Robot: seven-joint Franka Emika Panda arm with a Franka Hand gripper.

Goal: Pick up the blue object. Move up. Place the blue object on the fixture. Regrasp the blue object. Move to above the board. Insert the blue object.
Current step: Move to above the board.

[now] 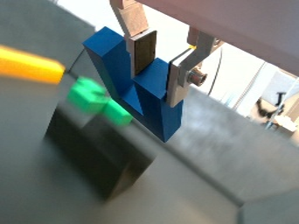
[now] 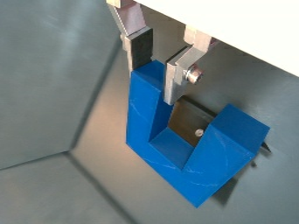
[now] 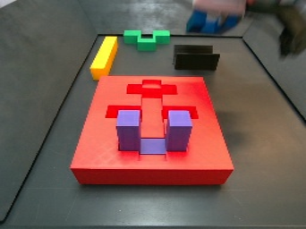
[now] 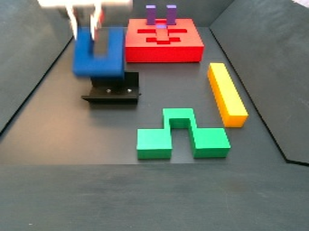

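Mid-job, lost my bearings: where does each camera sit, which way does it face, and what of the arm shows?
Wrist view: on the wrist, looking down past the hand and held blue object to the fixture.
Wrist view: wrist's other side; hand, blue object, bare floor.
Side view: at the board's end, facing the fixture; hand blurred at top.
Side view: opposite end, green block nearest; hand above fixture.
Shared: both side views show board, fixture, hand.

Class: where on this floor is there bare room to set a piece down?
Bare floor lies in front of the green block and beside the board. It is crowded where the gripper holds the blue object over the fixture.
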